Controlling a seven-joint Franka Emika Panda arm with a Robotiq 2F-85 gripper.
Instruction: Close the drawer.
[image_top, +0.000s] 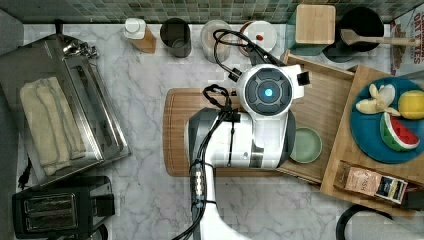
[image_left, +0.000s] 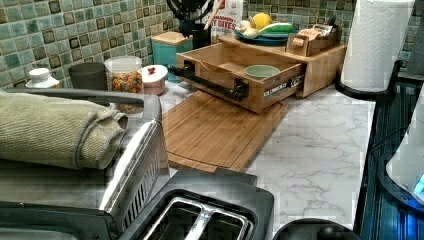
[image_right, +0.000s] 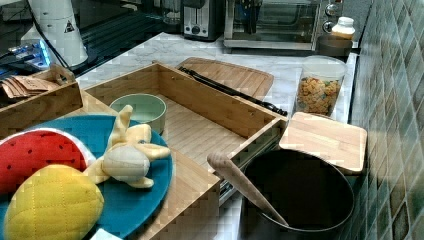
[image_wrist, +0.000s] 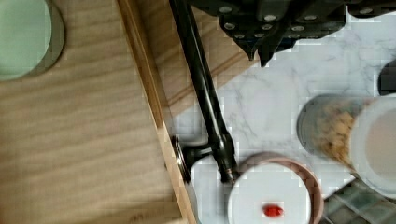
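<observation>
The arm (image_top: 240, 137) is built of glossy white shells with dark grey bands at the joints. In the top view its uppermost joint carries a round dark grey cap (image_top: 268, 92) with a small glowing blue light at the centre. Black cables (image_top: 222, 97) loop from the cap's 9 o'clock side and run down the link toward 6 o'clock, bundled in a sleeve. In the wrist view, the gripper (image_wrist: 261, 28) body is black with small silver screw heads.

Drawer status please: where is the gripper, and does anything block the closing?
Gripper above drawer handle, not on it. Drawer pulled out, green bowl inside. Nothing seen blocking the slide.
</observation>
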